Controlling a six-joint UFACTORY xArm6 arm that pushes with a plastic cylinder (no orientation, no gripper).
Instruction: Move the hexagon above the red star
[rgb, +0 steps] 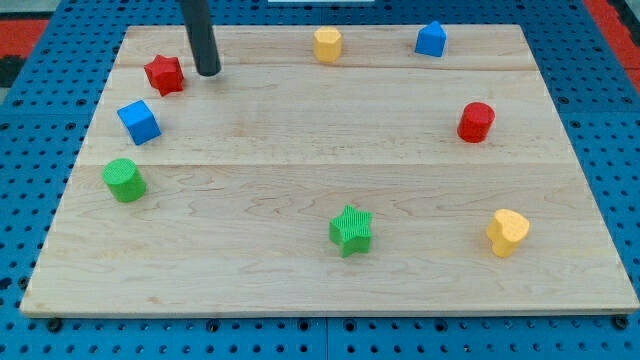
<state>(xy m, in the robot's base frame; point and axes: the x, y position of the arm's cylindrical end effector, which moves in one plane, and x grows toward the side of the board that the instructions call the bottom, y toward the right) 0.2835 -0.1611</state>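
Tip (208, 72) just right of red star (164, 74), yellow hexagon (327, 44) well apart

Pale wooden board (300, 150) on blue pegboard table (30, 160); red surface (25, 25) beyond.

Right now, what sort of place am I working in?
Probably a robotics lab bench: a wooden board on blue perforated panel, small blocks like the yellow hexagon scattered about, and my tip just right of the red star.

My tip (208, 72), dark upright rod, view's upper left
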